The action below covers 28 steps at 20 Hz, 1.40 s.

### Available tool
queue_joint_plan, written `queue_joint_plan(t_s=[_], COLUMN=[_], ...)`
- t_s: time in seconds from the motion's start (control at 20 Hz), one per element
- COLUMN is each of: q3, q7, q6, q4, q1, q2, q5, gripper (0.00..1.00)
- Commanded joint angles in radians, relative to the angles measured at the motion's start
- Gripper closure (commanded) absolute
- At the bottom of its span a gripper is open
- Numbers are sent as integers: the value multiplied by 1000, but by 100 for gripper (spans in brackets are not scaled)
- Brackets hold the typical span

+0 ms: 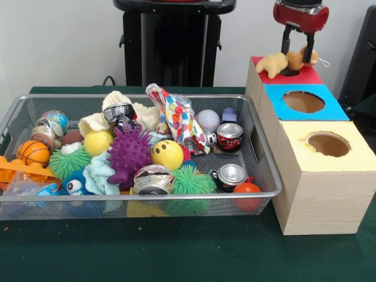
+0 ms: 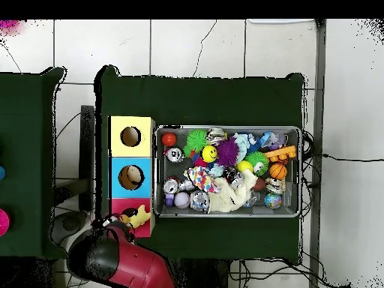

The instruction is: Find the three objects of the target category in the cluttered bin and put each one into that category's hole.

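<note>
Gripper over the red-topped hole, plush animals at its fingertips.

The gripper hangs above the red-topped hole, its two dark fingers pointing down with a gap between them, spread and gripping nothing. Just left of the fingers, a cream-tan plush sprawls across the hole's rim, and a brown teddy sits right at the fingertips, partly between them. Outward from the gripper along the row of boxes come the blue-topped hole and then the yellow-topped hole. Further off, beside the boxes, the wire-mesh bin holds spiky balls, cans and other clutter.
</note>
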Motion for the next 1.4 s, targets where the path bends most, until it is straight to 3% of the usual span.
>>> queue_joint_plan(t_s=[0.05, 0.2, 0.25, 1.15, 1.4], q3=[-46, -37, -32, -62, -105], q7=[161, 153, 152, 159, 190], q6=[33, 33, 23, 34, 71], q4=[-70, -69, -66, -105, -147], q1=[3, -2, -2, 17, 67], q2=[15, 14, 13, 39, 57], q5=[-31, -29, -25, -19, -19], gripper=[0, 0, 100, 100, 100])
